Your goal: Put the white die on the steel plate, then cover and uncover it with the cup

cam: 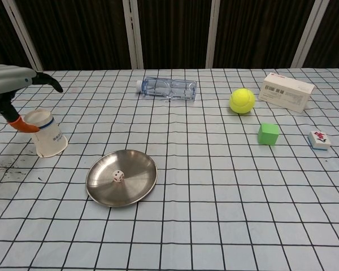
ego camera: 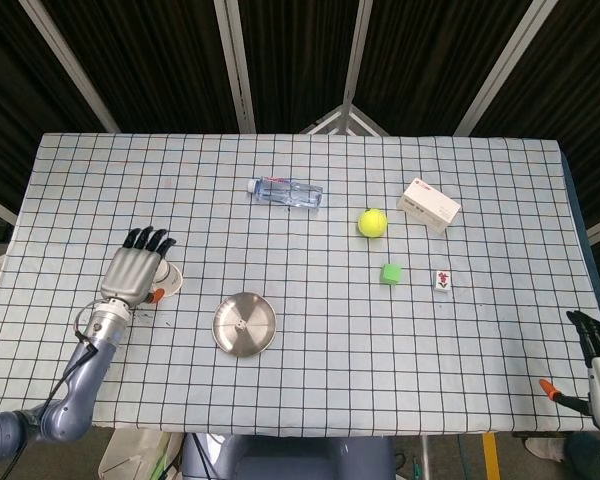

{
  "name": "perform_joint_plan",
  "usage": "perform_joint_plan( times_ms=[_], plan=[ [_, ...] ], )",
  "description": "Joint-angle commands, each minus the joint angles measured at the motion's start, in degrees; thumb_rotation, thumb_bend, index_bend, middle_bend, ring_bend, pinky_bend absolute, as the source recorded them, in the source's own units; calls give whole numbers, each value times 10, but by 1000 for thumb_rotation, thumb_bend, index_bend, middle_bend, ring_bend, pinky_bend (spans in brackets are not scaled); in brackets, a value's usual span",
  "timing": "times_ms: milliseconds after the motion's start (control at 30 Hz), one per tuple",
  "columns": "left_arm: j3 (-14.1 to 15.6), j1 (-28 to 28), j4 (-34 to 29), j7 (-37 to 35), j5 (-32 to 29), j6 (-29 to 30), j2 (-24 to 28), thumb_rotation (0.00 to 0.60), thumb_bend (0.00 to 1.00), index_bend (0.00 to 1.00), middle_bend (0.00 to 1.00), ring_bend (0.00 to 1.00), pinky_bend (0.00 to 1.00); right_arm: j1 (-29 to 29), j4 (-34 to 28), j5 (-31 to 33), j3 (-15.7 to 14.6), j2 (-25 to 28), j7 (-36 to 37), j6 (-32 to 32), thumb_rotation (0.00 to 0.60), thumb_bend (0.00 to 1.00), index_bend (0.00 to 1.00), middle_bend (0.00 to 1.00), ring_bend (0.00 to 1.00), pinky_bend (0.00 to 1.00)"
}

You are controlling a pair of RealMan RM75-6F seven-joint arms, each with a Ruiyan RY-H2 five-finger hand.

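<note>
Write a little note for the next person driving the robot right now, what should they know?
Left hand: hovering over the paper cup, fingers spread, thumb tip by the top; no grip visible.
Right hand: parked at the table's right edge, holding nothing.
White die: already lying in the steel plate, so that step is done.
The cup stands mouth down beside the plate, on its left.
Left to do: grasp the cup, set it over the die, then lift it off again.

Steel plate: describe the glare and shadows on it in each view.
Chest view: the steel plate shows soft bright sheen across its bowl, darker near the rim, and the white die stays crisp. Head view: it looks evenly grey, no hard glare, and the die is only a speck.
</note>
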Motion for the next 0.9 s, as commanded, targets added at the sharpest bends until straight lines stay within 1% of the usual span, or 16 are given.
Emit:
perform_joint_plan(
  times_ms=[33, 67, 167, 333, 433, 600, 800, 900],
  plan=[
    [-5, -50, -25, 67, -109, -53, 49, 600, 342, 168, 61, 0, 29, 1, 1, 1, -1, -2, -4, -3, 600, 41, 116, 125, 115, 16],
    [-4, -54, -28, 73, -120, -55, 53, 600, 342, 171, 62, 0, 29, 1, 1, 2, -1, -2, -4, -3, 600, 41, 116, 125, 115, 16],
    [7, -82, -43, 109, -184, -61, 75, 600, 345, 180, 74, 0, 29, 2, 1, 2, -2, -4, -8, -6, 600, 42, 116, 125, 115, 15],
    [21, -114, -52, 145, -247, -50, 88, 600, 354, 193, 106, 1, 43, 2, 1, 2, -2, -5, -12, -6, 600, 42, 116, 125, 115, 15],
    [28, -127, -48, 153, -270, -42, 85, 600, 357, 191, 105, 4, 59, 2, 1, 3, -2, -6, -13, -7, 600, 41, 116, 125, 115, 15],
    [33, -137, -36, 144, -277, -37, 70, 600, 362, 193, 98, 21, 107, 3, 3, 5, -2, -7, -16, -9, 600, 42, 116, 125, 115, 16],
    [43, -140, -17, 121, -262, -35, 52, 600, 363, 193, 107, 58, 143, 3, 4, 8, -1, -8, -17, -11, 600, 42, 116, 124, 115, 16],
    [48, -141, -13, 113, -253, -33, 47, 600, 365, 197, 126, 95, 189, 3, 5, 9, -1, -8, -17, -11, 600, 41, 116, 124, 115, 16]
  ],
)
